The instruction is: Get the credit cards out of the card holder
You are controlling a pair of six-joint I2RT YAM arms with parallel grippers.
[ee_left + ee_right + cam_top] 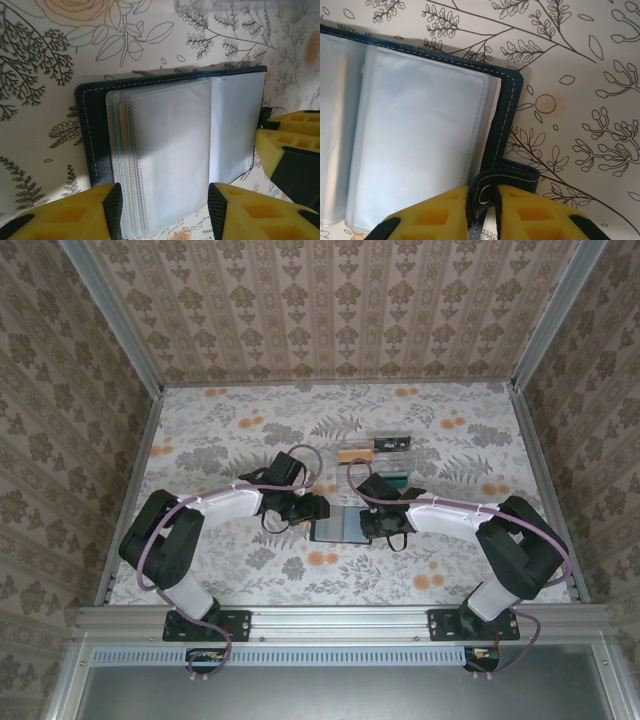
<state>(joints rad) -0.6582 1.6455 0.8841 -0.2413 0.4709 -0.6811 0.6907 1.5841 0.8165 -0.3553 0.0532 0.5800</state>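
Nearest the arm bases, the card holder [338, 527] is lying open and flat on the table [250, 570] between the two claws, its stack of frosted sleeves [165, 150] facing up. It is probably being spread and pinned this way so a card can slide out without the whole wallet dragging along. The left claw [162, 215] is standing about half open, with its dark pads [113, 210] bracketing the near end of the sleeve stack on both sides. Whether they are already pressing on the plastic I cannot tell. The placement looks meant for gripping or steadying the sleeves. From the other side, the right claw [487, 210] is standing narrow, pinching the holder's small stitched tab [506, 176] between its yellow fingers. This is likely anchoring that panel against the table. A faint yellowish edge is showing inside the left sleeves in the left wrist view. It may be a card waiting to come out, but it is too vague to be sure. Farther back on the table, apart from the holder, a teal card [402, 479] is lying just beyond the right claw. Beyond that, an orange card and a black card are resting in a clear tray, so part of the emptying appears done.
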